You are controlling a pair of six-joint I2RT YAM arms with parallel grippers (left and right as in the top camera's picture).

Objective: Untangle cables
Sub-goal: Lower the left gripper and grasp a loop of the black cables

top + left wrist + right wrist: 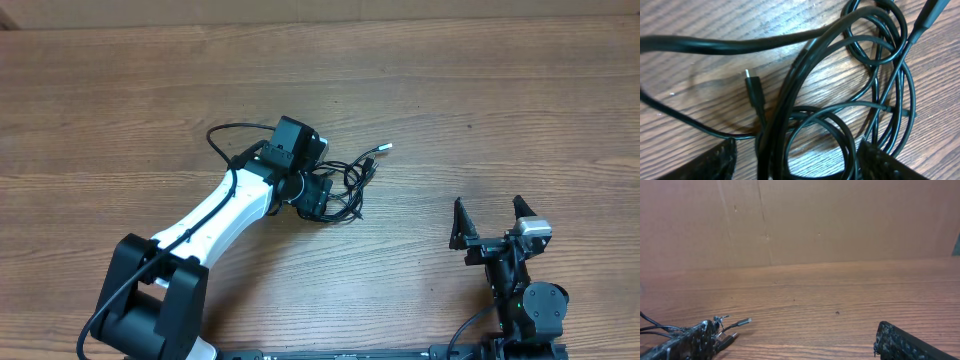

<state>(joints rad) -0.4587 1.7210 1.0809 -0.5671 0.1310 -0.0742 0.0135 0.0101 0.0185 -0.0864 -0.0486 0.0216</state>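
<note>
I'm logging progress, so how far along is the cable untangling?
Done: nothing visible; the cables lie in one overlapping tangle on the table. In hand: the left gripper is down over that tangle, open, straddling several strands. Left: pulling every cable apart; the right gripper sits open, away from them.

Robot lab; wood table [500, 90], cardboard wall [840, 220]

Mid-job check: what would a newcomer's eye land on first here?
The knot of black cables midway across the wooden table, with the left gripper low over it, jaws straddling several loops. One silvery plug tip pokes out at its far right; the right gripper sits open, well apart, front right.
</note>
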